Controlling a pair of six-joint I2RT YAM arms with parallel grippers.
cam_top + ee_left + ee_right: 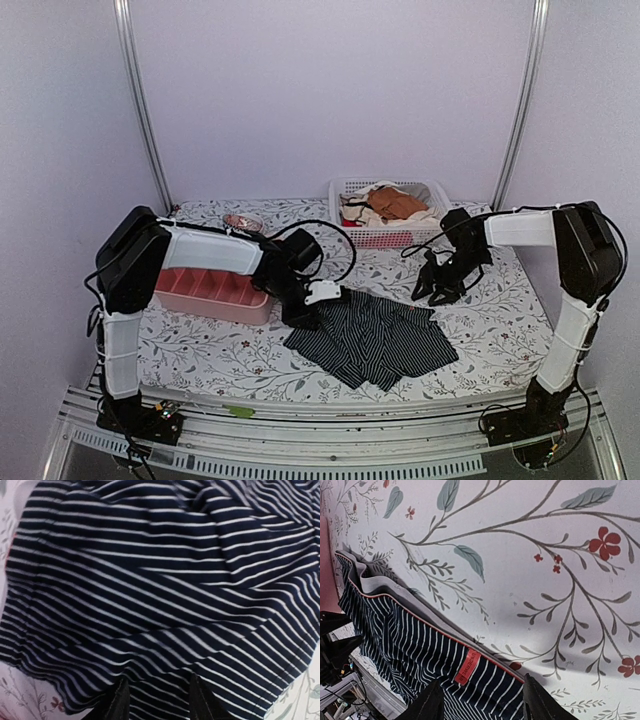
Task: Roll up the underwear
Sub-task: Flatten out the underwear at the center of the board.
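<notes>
1. While the underwear is lying spread out and unrolled in the middle of the flowered surface, both arms are lining up a first grip.
2. The left fingers are standing part-open over the striped cloth. The right fingers are straddling, part-open, the edge by the red tag.
3. The next move is probably calling for an even pinch and a turn-over.
4. The cloth is looking soft, dark, thinly white-striped and slightly rumpled.

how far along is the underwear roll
Nothing rolled yet: the underwear lies spread out, unrolled, on the table. In hand: left end effector and right end effector sit at its edges, fingers apart. Left: the whole roll.
</notes>
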